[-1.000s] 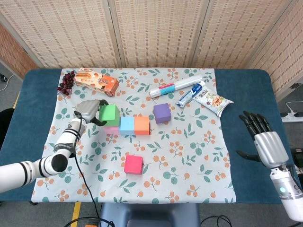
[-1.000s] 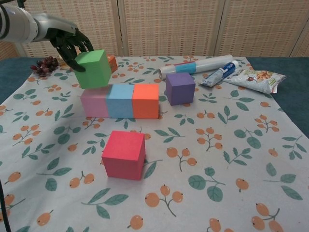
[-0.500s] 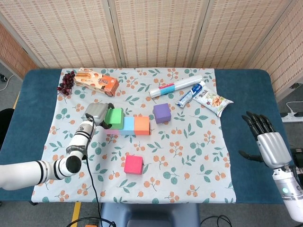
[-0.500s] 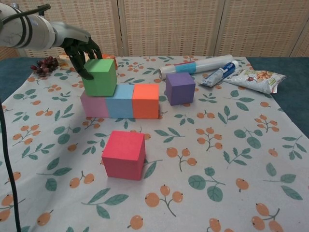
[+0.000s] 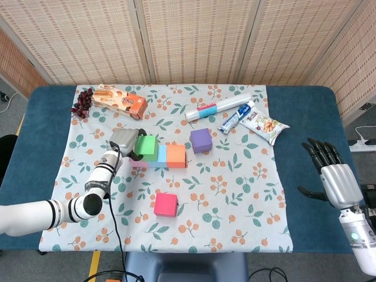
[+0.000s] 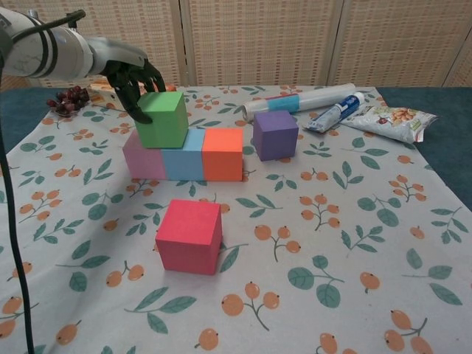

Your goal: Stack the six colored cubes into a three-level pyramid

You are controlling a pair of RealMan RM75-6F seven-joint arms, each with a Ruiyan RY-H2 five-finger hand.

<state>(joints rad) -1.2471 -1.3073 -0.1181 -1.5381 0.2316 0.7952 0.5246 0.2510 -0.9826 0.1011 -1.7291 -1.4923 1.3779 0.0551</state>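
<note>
While gripping the green cube (image 6: pixel 164 118) from its far and near sides, lowering it onto the base row, roughly over the seam between the pink cube (image 6: pixel 144 161) and the blue cube (image 6: pixel 184 155); the left hand (image 6: pixel 131 77) wrapping dark fingers (image 6: pixel 137 110) around the cube from the left. Lying just beside the blue one, the orange cube (image 6: pixel 222 153) closing that row toward the middle of the surface (image 5: pixel 305 117). Standing apart toward the far right of the row, the purple cube (image 6: pixel 275 135); sitting alone nearer the front edge, the magenta cube (image 6: pixel 189 235). Hovering off the right edge with fingers spread and holding nothing, the right hand (image 5: pixel 329 176).

Judging by the matte faces and softly rounded edges, probably handling as light foam or plastic blocks: stiff enough to stack, light enough to slide if nudged, not fragile. Best taking hold across two opposite flat faces, high enough to leave the bottom face free for seating.

Lying along the far edge: grapes (image 5: pixel 83 102), a snack box (image 5: pixel 120 101), a rolled tube (image 5: pixel 218 106), a toothpaste tube (image 5: pixel 236 117) and a nut packet (image 5: pixel 264 125). Showing printing on all the packaging, but too small to read.
</note>
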